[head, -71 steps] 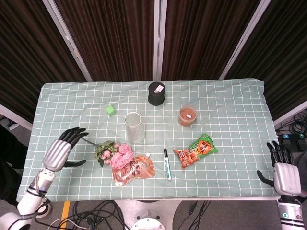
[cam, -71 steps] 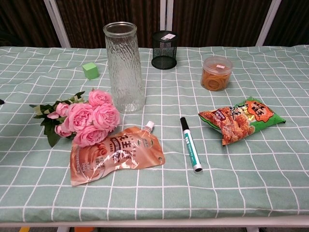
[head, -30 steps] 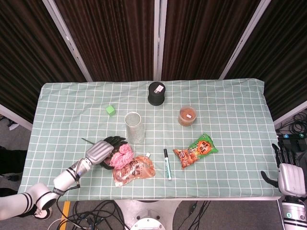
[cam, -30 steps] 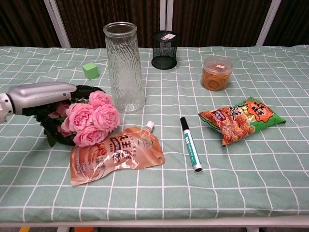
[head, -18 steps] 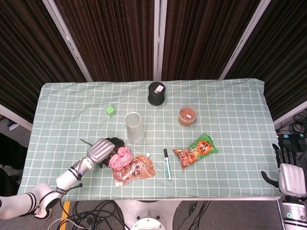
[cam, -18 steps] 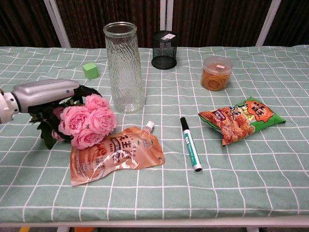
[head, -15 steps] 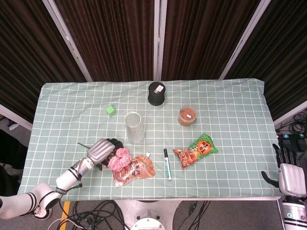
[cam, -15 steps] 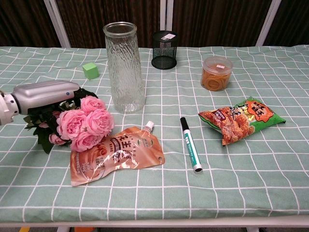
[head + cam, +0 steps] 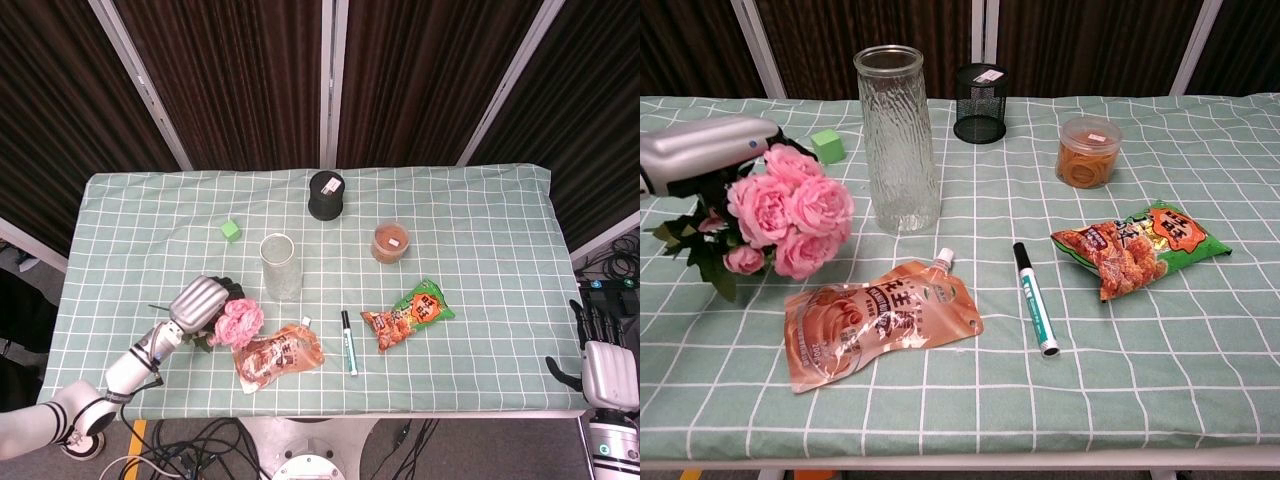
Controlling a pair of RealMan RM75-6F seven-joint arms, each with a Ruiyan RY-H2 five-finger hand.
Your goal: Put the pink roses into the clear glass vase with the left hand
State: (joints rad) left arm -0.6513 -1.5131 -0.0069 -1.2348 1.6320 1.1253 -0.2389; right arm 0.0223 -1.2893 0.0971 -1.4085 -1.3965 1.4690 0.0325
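Note:
My left hand (image 9: 197,302) (image 9: 702,147) grips the bunch of pink roses (image 9: 238,321) (image 9: 780,210) by its leafy stems and holds it raised off the cloth, blooms pointing right. The clear glass vase (image 9: 280,265) (image 9: 898,140) stands upright and empty just right of the roses. My right hand (image 9: 600,370) hangs at the table's right front corner with nothing in it, fingers apart.
An orange spout pouch (image 9: 875,320) lies below the roses. A marker (image 9: 1036,299), a snack bag (image 9: 1137,245), a lidded jar (image 9: 1088,150), a black mesh cup (image 9: 980,103) and a green cube (image 9: 826,146) lie around on the checked cloth (image 9: 480,220).
My left hand reached in, closed on the rose stems and lifted the bunch up and leftward off the table. The pouch shifted slightly. The right hand stayed put.

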